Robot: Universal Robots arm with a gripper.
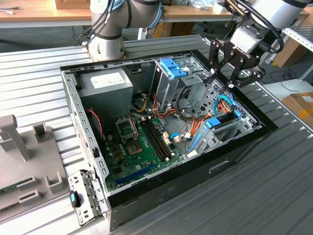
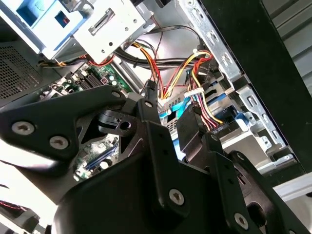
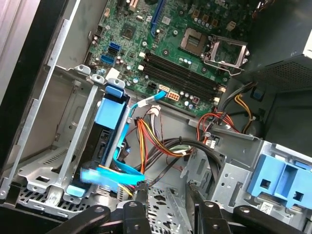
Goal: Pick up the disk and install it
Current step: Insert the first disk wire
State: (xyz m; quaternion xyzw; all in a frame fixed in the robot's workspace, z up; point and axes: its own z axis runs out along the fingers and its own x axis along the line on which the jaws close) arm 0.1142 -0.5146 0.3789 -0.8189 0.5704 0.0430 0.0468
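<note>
The disk (image 1: 222,121) stands on edge in a metal bay near the corner of the open computer case (image 1: 161,188), on the exterior view's right. Its blue frame runs along the upper edge. The first wrist view shows the same disk (image 3: 109,122) slotted between the bay's metal rails, with a blue cable looping at one end. My gripper (image 1: 222,81) hovers just above the case over that bay, open, nothing between its black fingers. In both wrist views the fingertips (image 3: 141,192) are apart over a bundle of coloured wires, with the gripper (image 2: 170,109) holding nothing.
A grey power supply box (image 1: 105,83) with a white sticker fills the case's far corner. A metal cage with a blue latch (image 1: 172,67) stands beside my gripper. The green motherboard (image 1: 142,147) lies low in the middle. A grey fixture (image 1: 24,161) sits on the exterior view's left.
</note>
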